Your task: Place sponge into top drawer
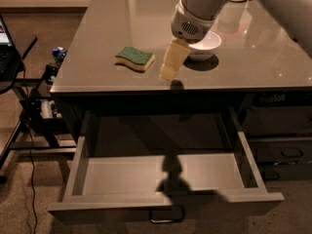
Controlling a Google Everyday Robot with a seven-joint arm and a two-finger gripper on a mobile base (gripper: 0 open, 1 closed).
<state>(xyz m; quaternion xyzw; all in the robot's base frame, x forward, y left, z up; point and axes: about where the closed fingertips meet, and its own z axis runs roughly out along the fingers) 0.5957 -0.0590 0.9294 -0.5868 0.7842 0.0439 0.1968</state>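
The sponge, green on top over pale yellow foam, lies flat on the grey tabletop near its front left. My gripper hangs over the table's front edge just right of the sponge, apart from it and holding nothing. The top drawer is pulled wide open below the table, its light grey inside bare except for the arm's shadow. Its small metal loop handle shows at the front.
A white bowl sits right behind my gripper. A pale cup stands further back. Narrower dark-fronted drawers are at the right. A stand with cables is on the floor at the left.
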